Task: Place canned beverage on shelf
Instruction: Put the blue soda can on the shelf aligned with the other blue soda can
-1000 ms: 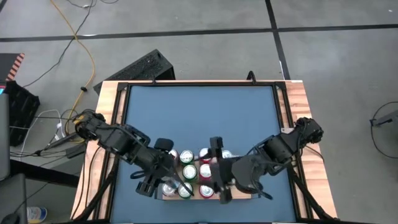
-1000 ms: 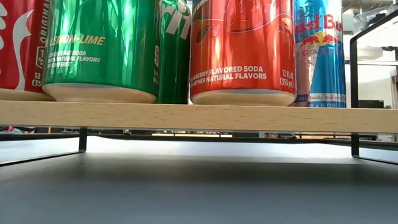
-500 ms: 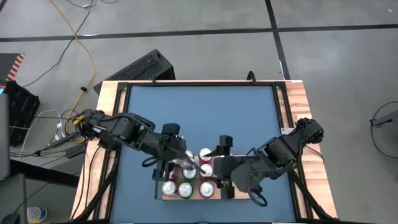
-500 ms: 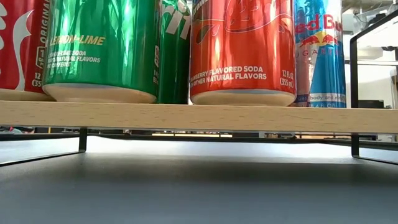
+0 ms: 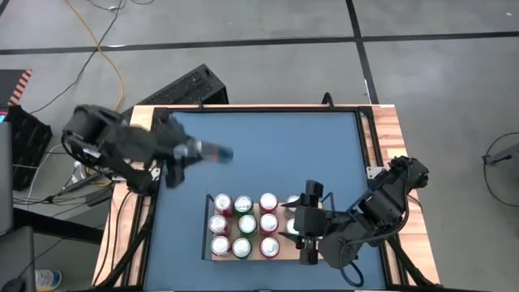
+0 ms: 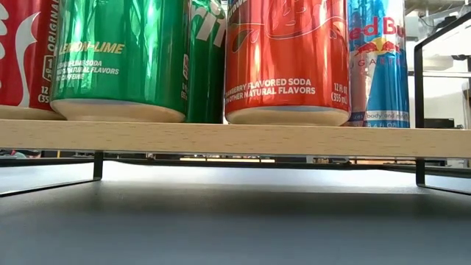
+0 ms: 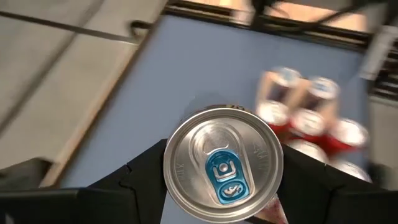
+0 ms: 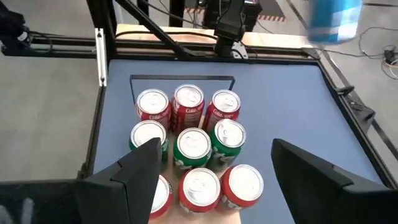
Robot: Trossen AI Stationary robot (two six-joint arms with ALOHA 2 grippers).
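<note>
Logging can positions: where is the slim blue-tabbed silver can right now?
The slim blue-tabbed silver can is clamped in the left gripper, high over the blue tabletop's left side, away from the light-wood shelf.

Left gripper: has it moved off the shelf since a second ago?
Yes. The left gripper, shut on a blue-tabbed can, has swung away from the shelf toward the table's far left part, while the right gripper stays beside the shelf.

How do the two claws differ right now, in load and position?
The left claw is shut on a blue-tabbed can, carried above bare tabletop away from the shelf; the right claw is open and empty. The left one is well clear of the shelved cans, while the right sits beside the shelf, facing those cans. Both have dark fingers.
</note>
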